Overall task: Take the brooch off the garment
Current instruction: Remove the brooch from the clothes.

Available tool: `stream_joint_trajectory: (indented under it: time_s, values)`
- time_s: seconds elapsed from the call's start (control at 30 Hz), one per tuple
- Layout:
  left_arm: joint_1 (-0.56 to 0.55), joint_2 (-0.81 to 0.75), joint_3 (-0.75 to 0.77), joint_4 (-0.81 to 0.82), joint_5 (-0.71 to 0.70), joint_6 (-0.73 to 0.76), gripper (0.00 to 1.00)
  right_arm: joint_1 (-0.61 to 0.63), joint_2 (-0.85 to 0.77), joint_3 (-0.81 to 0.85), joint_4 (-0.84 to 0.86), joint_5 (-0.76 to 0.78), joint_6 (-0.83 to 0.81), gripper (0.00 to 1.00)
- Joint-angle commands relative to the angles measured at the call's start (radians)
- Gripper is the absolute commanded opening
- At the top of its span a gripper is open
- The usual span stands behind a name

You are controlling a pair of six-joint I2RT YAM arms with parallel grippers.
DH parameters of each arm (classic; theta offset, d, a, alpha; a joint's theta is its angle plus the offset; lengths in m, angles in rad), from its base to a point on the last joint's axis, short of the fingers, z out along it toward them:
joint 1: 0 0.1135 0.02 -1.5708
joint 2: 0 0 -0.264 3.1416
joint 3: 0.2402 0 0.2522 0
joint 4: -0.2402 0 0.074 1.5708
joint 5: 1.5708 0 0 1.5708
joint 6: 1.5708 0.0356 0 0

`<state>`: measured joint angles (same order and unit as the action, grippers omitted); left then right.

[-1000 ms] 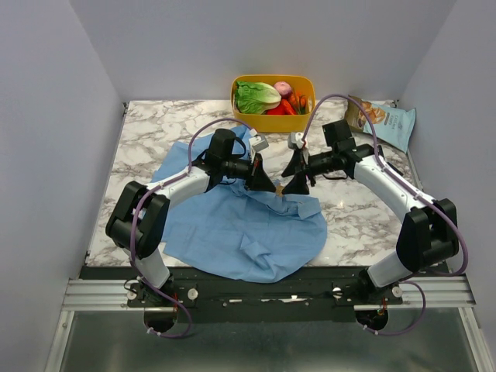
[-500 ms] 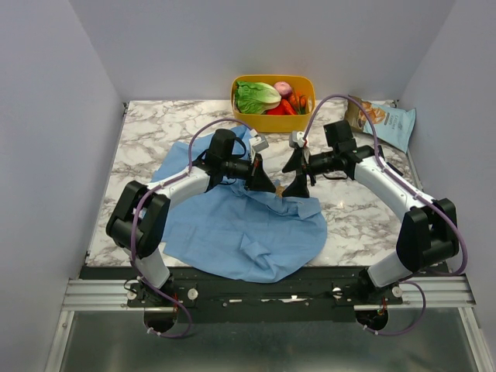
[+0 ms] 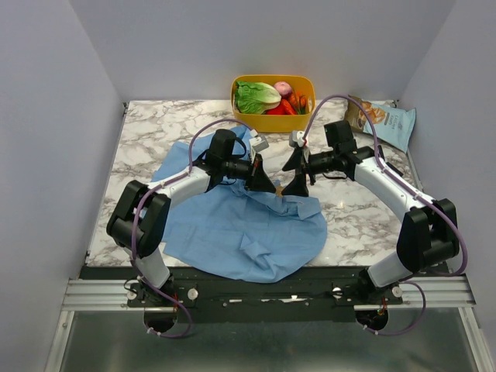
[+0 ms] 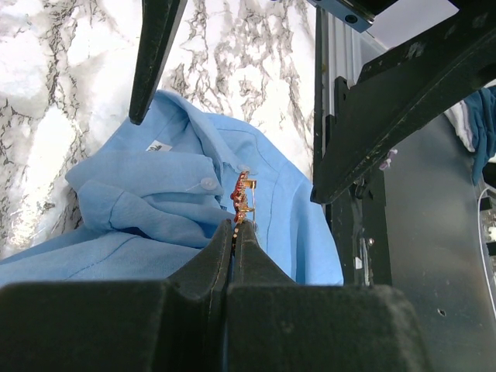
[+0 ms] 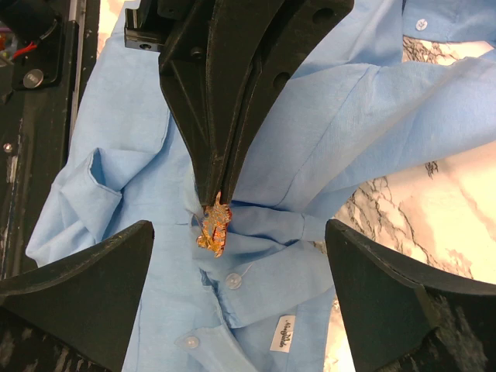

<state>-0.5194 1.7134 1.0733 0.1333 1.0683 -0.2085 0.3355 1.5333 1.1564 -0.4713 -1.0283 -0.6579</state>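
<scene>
Both pincers are being used at the brooch (image 5: 215, 227), already off the garment (image 3: 232, 232) and held above it. The left pincer (image 4: 235, 225) is being clamped shut on its end, and the right pincer (image 5: 238, 240) is being held wide open astride it. Closing the right pincer on it is probably being called for next; its pin is being seen clear of the cloth.
</scene>
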Motion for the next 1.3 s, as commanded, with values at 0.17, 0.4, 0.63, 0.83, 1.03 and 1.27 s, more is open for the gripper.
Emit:
stream_joint_trajectory:
  time_s: [0.17,0.4,0.63,0.83,1.03,1.27]
  values:
    - [-0.002,0.008,0.016,0.025,0.041,-0.006,0.0,0.002,0.024,-0.008,0.019,0.04,0.014,0.9]
    - [-0.002,0.009,0.011,0.037,0.047,-0.017,0.0,0.004,0.053,-0.001,0.02,0.054,0.027,0.83]
    - [-0.002,0.011,0.011,0.043,0.047,-0.022,0.0,0.005,0.067,0.011,-0.016,0.03,0.007,0.67]
    - [-0.002,0.012,0.013,0.043,0.047,-0.023,0.0,0.023,0.073,0.019,-0.043,0.025,-0.02,0.58]
    - [-0.002,0.015,0.013,0.043,0.047,-0.026,0.0,0.037,0.076,0.023,-0.053,0.039,-0.034,0.54]
    - [-0.002,0.018,0.013,0.043,0.047,-0.026,0.0,0.037,0.071,0.023,-0.055,0.043,-0.037,0.47]
